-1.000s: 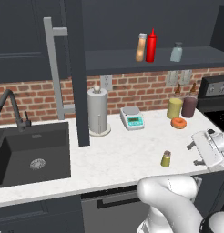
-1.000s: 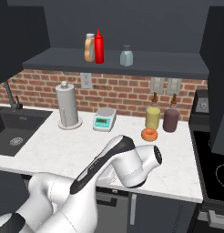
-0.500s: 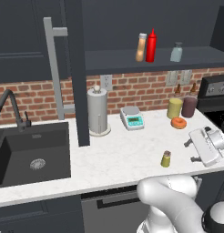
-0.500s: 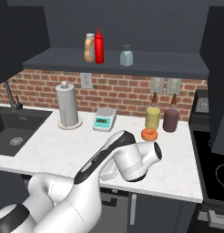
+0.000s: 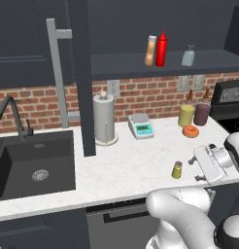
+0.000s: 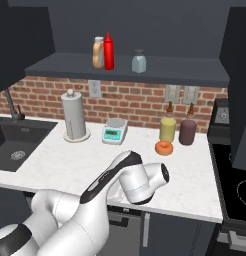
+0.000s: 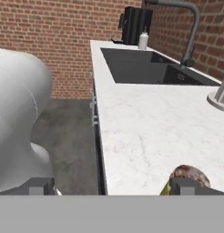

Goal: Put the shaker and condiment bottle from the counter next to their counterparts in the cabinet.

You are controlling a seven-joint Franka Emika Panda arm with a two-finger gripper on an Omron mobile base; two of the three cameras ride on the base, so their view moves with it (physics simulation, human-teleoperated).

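Note:
The small yellow-green shaker with its dark cap stands on the white counter near the front edge. My gripper hovers just right of it, open and pointing at it, holding nothing. In the hand view the shaker's cap peeks up behind the right fingertip, off to one side of the gripper. The orange-tan condiment bottle stands on the cabinet shelf, touching the red squeeze bottle. The pale blue-grey shaker stands further right. My arm hides the counter shaker in the right base view.
The cabinet door with its long bar handle stands open on the left. On the counter are a paper towel roll, a scale, a yellow canister, a dark canister and a donut. The black sink lies left.
The hand has drifted a little left and down, closer to the shaker on the counter. The jaws have stayed wide apart.

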